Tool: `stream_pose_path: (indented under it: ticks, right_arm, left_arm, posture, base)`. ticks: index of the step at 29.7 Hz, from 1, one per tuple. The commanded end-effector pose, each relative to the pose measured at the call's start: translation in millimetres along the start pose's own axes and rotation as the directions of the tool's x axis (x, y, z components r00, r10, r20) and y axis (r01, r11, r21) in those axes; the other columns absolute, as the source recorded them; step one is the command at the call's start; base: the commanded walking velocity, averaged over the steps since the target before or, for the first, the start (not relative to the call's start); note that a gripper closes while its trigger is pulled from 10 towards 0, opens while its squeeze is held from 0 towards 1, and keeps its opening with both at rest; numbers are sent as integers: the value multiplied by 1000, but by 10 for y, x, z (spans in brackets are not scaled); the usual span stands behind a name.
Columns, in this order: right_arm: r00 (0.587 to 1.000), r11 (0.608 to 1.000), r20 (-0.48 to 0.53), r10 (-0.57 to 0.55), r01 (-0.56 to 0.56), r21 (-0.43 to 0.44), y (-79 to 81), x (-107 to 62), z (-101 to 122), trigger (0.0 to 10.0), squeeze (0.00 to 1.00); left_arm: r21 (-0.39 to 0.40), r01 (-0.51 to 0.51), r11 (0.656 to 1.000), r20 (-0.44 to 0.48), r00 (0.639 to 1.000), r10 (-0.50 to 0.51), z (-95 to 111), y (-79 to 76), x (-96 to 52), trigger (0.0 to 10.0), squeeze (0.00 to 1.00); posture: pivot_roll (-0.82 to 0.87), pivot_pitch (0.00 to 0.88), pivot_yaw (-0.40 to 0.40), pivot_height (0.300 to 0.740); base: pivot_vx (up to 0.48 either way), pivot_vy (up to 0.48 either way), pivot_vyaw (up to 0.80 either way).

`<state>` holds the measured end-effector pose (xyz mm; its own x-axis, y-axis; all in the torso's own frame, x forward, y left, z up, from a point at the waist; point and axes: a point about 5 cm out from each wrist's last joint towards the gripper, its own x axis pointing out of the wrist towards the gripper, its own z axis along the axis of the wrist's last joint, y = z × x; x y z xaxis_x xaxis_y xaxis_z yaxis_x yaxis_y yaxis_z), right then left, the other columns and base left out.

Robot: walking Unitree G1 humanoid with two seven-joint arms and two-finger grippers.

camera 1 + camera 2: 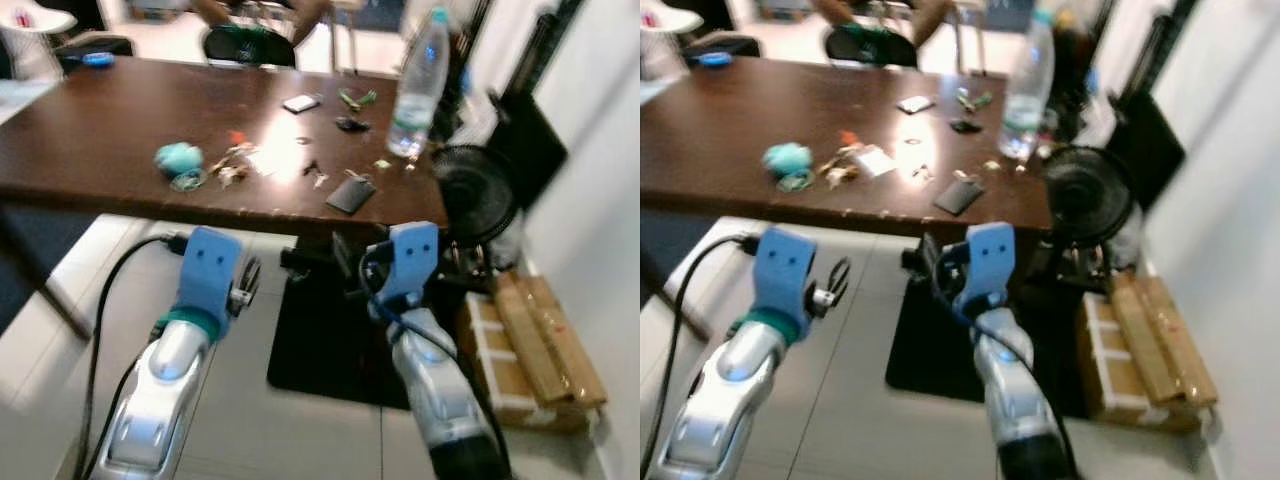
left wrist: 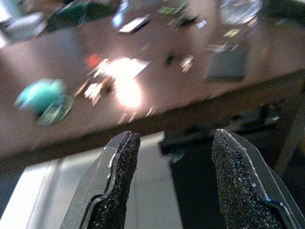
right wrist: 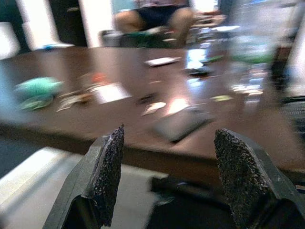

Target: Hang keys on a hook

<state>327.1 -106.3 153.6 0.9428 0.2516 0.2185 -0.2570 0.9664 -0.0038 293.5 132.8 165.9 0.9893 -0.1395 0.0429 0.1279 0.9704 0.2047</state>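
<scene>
While both arms hung short of the dark brown wooden table [image 1: 90, 150] | small metal keys [image 1: 314, 172] lay ahead, nearer right gripper [image 3: 164, 181] | left gripper [image 2: 171, 183], right: fingers apart, empty

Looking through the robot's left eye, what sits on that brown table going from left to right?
Teal ball-shaped object → bunch of keys → small dark keys → flat dark card → clear water bottle.
</scene>
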Motion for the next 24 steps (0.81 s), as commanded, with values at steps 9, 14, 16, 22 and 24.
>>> stream_pose_path:
  ticks: [9,14,16,22,24]
  right_arm:
    - [999,998,28,39,-37,-55,64,109,65,10000,0]
    - [995,993,30,90,-87,-85,99,136,100,10000,0]
    - [994,990,30,102,-99,-97,89,142,113,10000,0]
    - [995,990,31,99,-96,-102,68,159,119,10000,0]
    - [995,990,31,99,-96,-103,70,162,119,10000,0]
  left_arm:
    - [125,76,989,21,997,-79,59,36,49,10000,0]
    - [102,26,994,12,1000,-28,14,117,46,10000,0]
    - [90,8,996,6,1000,-9,-3,115,36,10000,0]
    - [84,4,996,6,1000,-5,-12,96,32,10000,0]
    - [84,4,996,7,1000,-4,-12,96,32,10000,0]
  posture:
    - [-61,11,103,740]
    - [-74,18,63,740]
    - [-76,17,55,740]
    - [-78,18,39,740]
    - [-78,18,39,740]
  base:
    - [424,0,0]
    - [386,0,0]
    - [323,0,0]
    - [173,0,0]
    - [0,0,0]
